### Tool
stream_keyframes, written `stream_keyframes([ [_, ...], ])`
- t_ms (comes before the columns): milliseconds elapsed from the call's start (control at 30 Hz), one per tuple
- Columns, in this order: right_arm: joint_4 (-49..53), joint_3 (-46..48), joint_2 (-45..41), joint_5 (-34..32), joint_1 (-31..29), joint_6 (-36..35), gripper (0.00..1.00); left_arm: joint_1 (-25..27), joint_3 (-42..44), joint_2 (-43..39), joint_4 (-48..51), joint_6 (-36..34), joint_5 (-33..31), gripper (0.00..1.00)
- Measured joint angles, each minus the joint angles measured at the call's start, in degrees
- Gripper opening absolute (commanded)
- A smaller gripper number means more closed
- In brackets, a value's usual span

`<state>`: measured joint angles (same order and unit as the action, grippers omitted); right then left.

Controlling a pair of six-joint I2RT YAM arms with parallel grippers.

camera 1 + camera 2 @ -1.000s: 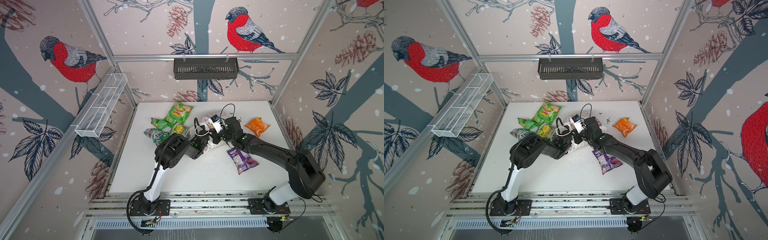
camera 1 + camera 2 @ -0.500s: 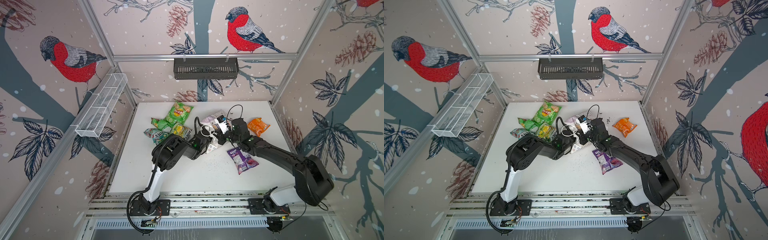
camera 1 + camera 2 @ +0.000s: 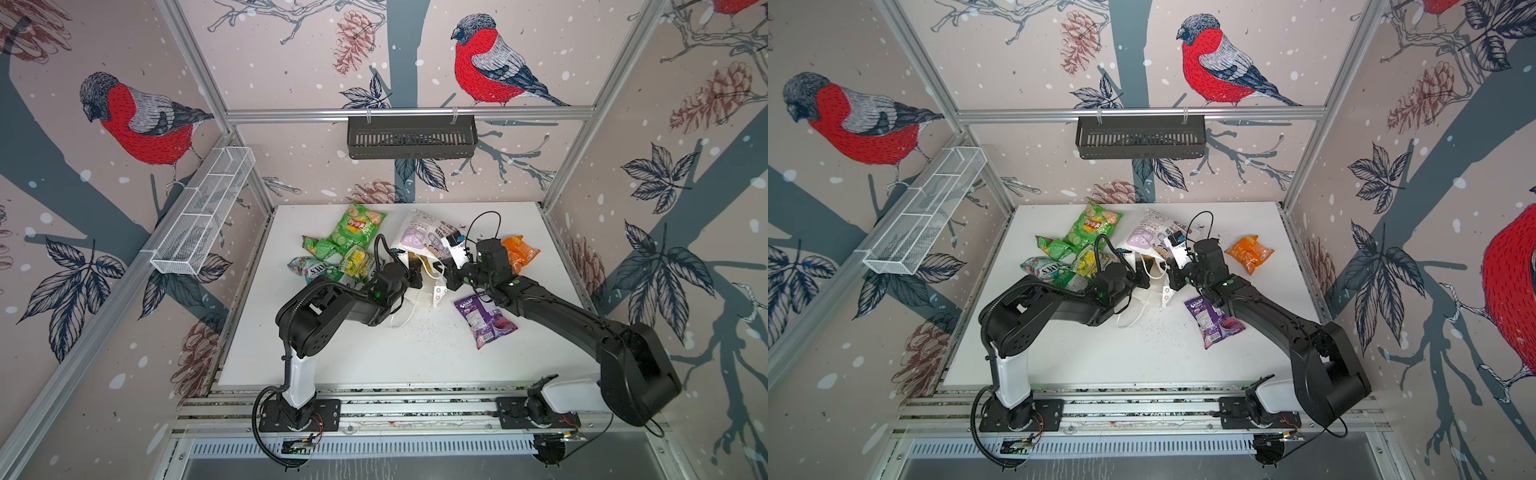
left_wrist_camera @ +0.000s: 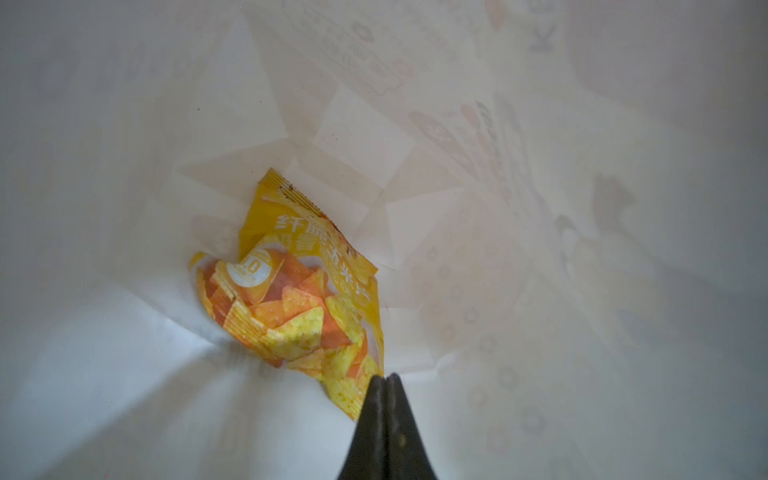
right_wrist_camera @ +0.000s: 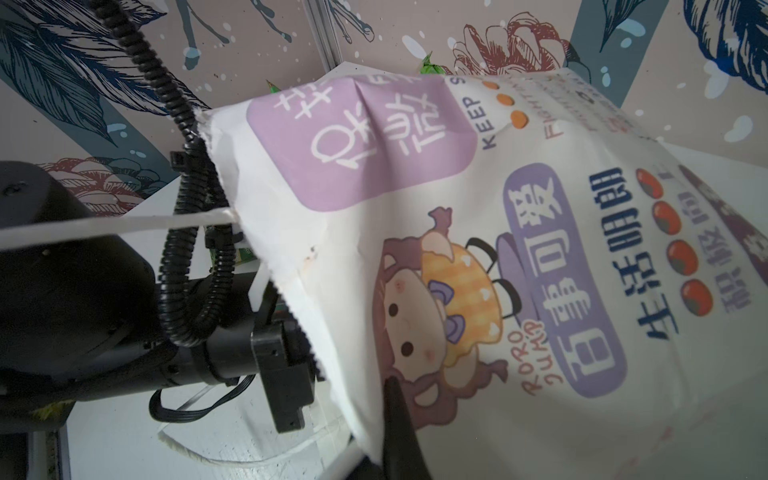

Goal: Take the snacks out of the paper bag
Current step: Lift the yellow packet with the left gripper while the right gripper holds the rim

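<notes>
Bag (image 3: pixel 419 237) on its side, one packet in it, six seen out.
White printed bag, purple panels, lies mid-table at the back; my right gripper (image 5: pixel 392 399) pinches its rim. Yellow packet (image 4: pixel 291 299) lies crumpled at the bag's bottom, my closed left gripper (image 4: pixel 384 380) at its corner. Big green (image 3: pixel 357 226), small green (image 3: pixel 318 248), FOX'S (image 3: pixel 307 268) and yellow-green (image 3: pixel 357 264) packets cluster left of the bag; orange (image 3: pixel 519 251) right; purple (image 3: pixel 484 318) flat, nearer me.

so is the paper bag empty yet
No, in the left wrist view a yellow chip packet lies at the bottom inside the paper bag.
</notes>
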<state>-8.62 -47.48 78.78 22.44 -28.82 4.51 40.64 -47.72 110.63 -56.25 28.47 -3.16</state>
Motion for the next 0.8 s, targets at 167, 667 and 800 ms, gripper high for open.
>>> stream_keyframes([
  [167, 0.2, -2.08, 1.84, -1.25, -0.02, 1.62, 0.0, -1.16, 2.34, -2.95, 0.0, 2.01, 0.7, 0.0],
  [667, 3.21, -10.38, 7.74, -3.65, -5.14, 5.77, 0.0, -9.6, -3.13, 2.64, 0.5, 15.91, 13.25, 0.29],
  [800, 4.76, -12.72, 9.81, -4.52, -5.2, 5.77, 0.0, -9.79, -4.44, 2.73, 1.29, 16.79, 15.19, 0.54],
])
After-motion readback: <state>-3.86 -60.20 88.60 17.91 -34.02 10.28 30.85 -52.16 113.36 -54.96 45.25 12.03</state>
